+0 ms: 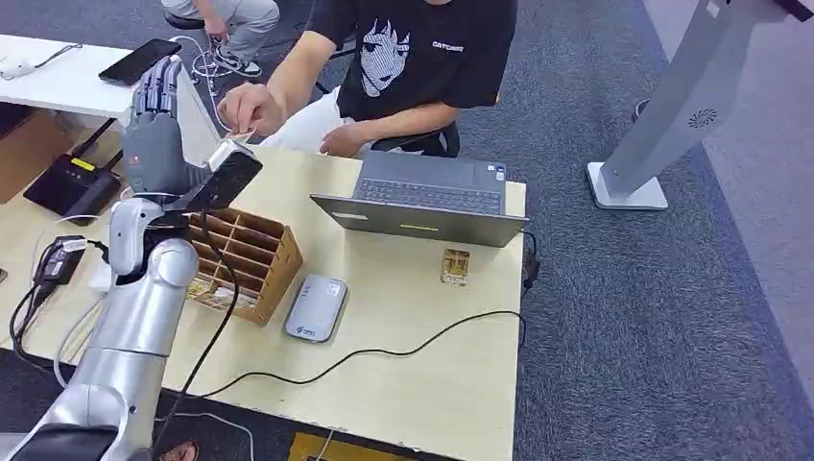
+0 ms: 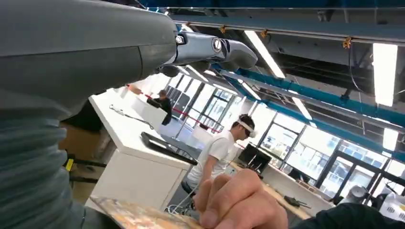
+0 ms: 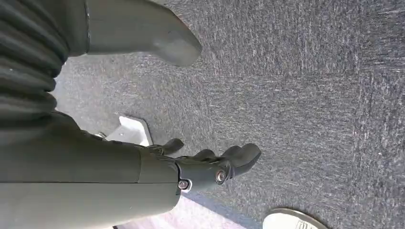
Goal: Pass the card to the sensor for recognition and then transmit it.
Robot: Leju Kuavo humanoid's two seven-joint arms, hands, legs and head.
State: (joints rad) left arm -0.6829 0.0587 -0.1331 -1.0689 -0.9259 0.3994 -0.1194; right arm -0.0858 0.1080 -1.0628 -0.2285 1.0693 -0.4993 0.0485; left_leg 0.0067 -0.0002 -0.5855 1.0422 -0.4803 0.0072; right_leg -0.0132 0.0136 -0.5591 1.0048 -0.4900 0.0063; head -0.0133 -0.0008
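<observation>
Table point(image 1: 432, 384): my work surface, pale wood. I see it from the head camera, with the seated person point(image 1: 413, 58) across it so a handover can go straight over the far edge.
Laptop point(image 1: 422, 197): open, turned towards the person, beyond the rest of the gear.
Left arm point(image 1: 144, 307): raised from the near left, reaching over the rack towards the person.
Rack point(image 1: 245, 259): wooden slotted box just under my left forearm, near enough that cards can be drawn from it, I judge.
Left hand point(image 1: 158, 134): fingers straight and upright. I cannot tell whether the thumb pinches the card; the hand's own dark parts hide the contact.
Right hand point(image 3: 210, 167): hangs over grey carpet with fingers loosely curled and nothing in them, kept out of the way.
Sensor point(image 1: 317, 307): flat grey reader lying on the table beside the rack, well apart from the card now.
Person's hand point(image 1: 250, 106): reaching in and touching the card's far end.
Card point(image 1: 226, 152): small and pale, up in the air between my left hand and the person's fingers.
Stage: my guess is that the person is handing me the card, with reading still to come.
Risk: if they let go before my grip is firm, it drops.
</observation>
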